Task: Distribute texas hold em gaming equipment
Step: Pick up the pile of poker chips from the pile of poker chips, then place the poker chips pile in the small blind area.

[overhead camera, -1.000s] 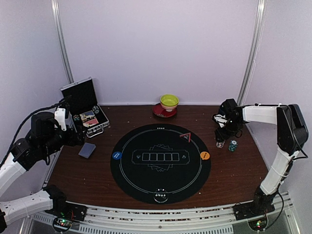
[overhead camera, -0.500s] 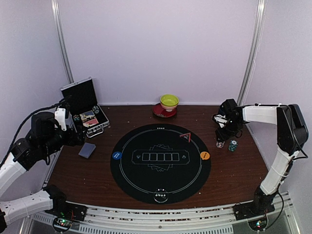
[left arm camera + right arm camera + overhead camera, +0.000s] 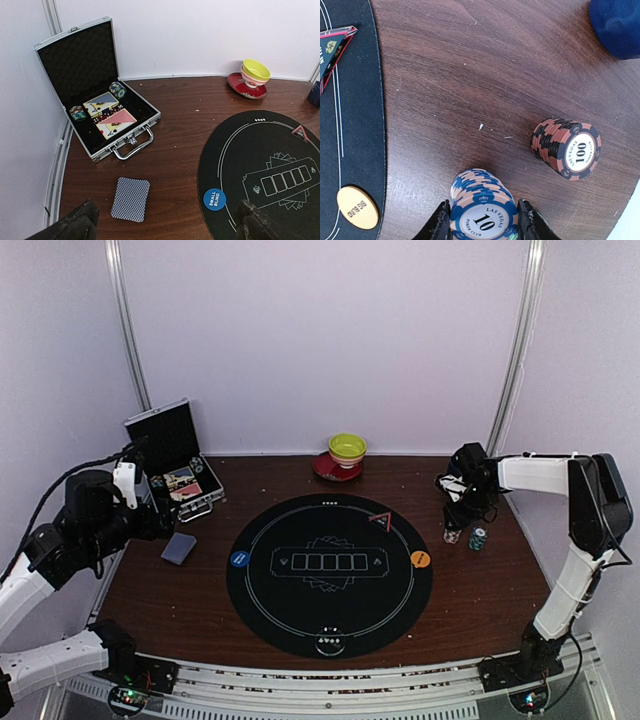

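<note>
The right claw is at the far right of the surface, just off the edge of the round black mat. Its fingers press against both sides of the blue chip stack, so it has narrowed to the stack's width and is holding it. The stack stands upright on the wood, its axis vertical and its "10" face turned up. Near it, apart from the claw, the red-and-black chip stack also stands upright with its "100" face up. The orange disc marked "BIG BLIND" lies flat on the mat's right rim.

The left claw hangs wide apart above the left side of the surface and holds nothing. Just ahead of it the deck of cards lies flat with its patterned back up. The deck's long axis runs roughly from the near edge toward the open case, leaning slightly right at the far end. The blue disc marked "SMALL BLIND" lies flat on the mat's left rim, well apart from the deck.
</note>
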Robot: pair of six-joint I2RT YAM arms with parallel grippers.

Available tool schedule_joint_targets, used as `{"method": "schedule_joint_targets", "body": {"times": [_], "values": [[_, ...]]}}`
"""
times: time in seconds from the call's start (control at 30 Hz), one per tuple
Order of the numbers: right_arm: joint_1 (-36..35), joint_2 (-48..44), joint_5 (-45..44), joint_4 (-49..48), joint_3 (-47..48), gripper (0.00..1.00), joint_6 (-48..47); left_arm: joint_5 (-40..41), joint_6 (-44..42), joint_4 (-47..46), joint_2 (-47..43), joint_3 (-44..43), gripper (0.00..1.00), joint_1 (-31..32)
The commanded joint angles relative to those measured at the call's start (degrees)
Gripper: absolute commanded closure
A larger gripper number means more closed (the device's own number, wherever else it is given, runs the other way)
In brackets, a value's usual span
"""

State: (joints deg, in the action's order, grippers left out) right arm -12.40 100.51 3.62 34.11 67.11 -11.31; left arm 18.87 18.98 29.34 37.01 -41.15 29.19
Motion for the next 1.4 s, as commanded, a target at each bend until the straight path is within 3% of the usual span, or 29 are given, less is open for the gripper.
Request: {"method": "schedule_joint_targets", "body": {"times": [0.0,0.37,0.57,0.8,1.13,1.37], "values": [[-0.24,-3.39,-0.5,0.59,-0.23,0.66,0.5,0.02,-0.53,-3.06,-0.15,0.54,0.02,-0.51],[-1.25,-8.3,1.72,0.34,0.9,0.67,-0.14,0.1,-0.35,-3.06,-0.28,0.45,0.02,-1.43],[-10.2,-6.34,-0.04,1.29,7.14,0.67,0.4,0.13,-0.26,-3.23,-0.38,0.62,0.02,-2.34],[-23.0,6.92,-2.21,6.09,25.18,0.67,1.53,-0.34,-0.09,-3.74,-1.01,0.8,0.02,-3.74],[-38.32,34.29,-4.67,13.08,61.76,0.68,1.55,-0.35,-0.17,-4.15,-1.89,0.89,0.02,-5.69],[-44.42,42.6,-6.89,4.71,66.59,0.68,1.69,-0.15,-0.09,-4.57,-3.13,1.16,0.02,-6.33]]}}
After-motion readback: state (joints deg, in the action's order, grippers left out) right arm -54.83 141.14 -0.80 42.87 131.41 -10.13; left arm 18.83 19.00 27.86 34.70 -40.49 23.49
